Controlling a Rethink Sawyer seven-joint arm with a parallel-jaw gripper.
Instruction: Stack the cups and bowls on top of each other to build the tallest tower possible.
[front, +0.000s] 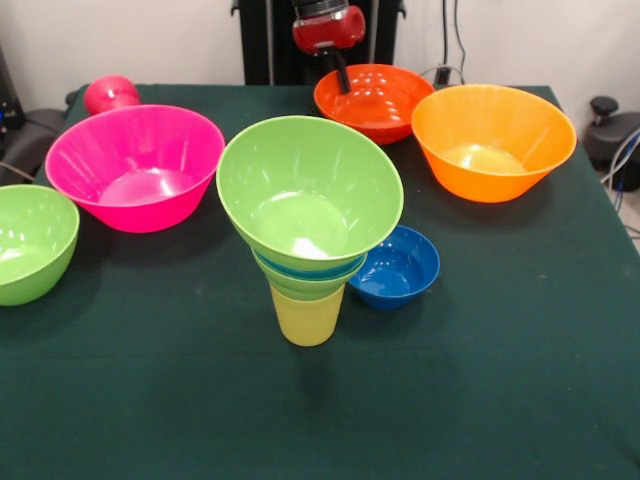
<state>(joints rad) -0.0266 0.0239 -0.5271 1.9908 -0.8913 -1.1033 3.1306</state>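
Note:
The tower stands mid-table: a pale yellow cup (307, 318) at the base, small green and light blue bowls nested in it, and a large lime green bowl (310, 190) on top, tilted toward the camera. A dark blue bowl (397, 268) sits just right of the tower. Also on the table are a pink bowl (135, 165), a second lime green bowl (30, 240), an orange bowl (493, 140) and an orange-red bowl (375, 100). A red cup (110, 93) lies behind the pink bowl. My gripper (343, 80) reaches down into the orange-red bowl at its left side.
A dark green cloth (480, 380) covers the table. Cables and a black object (603, 108) lie off the right edge. The bowls crowd the far half of the table.

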